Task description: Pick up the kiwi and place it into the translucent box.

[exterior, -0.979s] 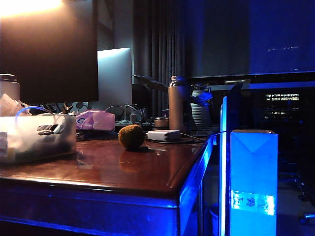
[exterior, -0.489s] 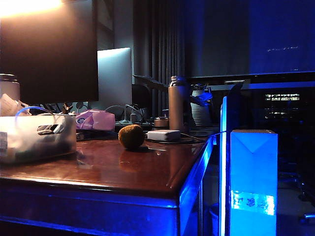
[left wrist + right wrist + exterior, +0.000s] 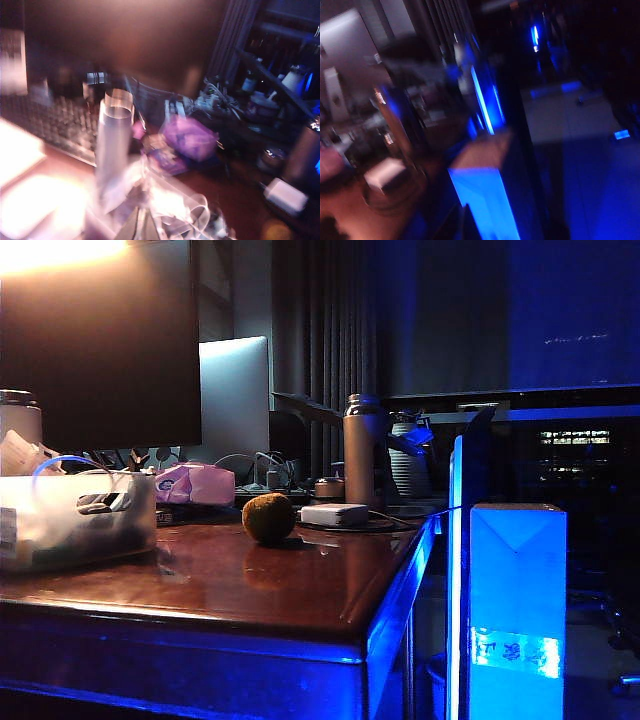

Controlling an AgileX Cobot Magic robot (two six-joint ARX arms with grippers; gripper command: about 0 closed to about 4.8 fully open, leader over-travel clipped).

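While kiwi (image 3: 268,518) rests on table (image 3: 300,585), both fingers unseen

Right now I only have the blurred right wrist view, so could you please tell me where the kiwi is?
Observer: In the exterior view the kiwi sits alone on the brown table, just left of a white adapter.
Operator: Thank you. Where is the box?
Observer: The translucent box stands at the table's left end, well left of the kiwi, with a blue loop over its rim.
Operator: Are the arms close?
Observer: Neither the left gripper nor the right gripper shows in the exterior view; the left one's blurred wrist view looks over the box.
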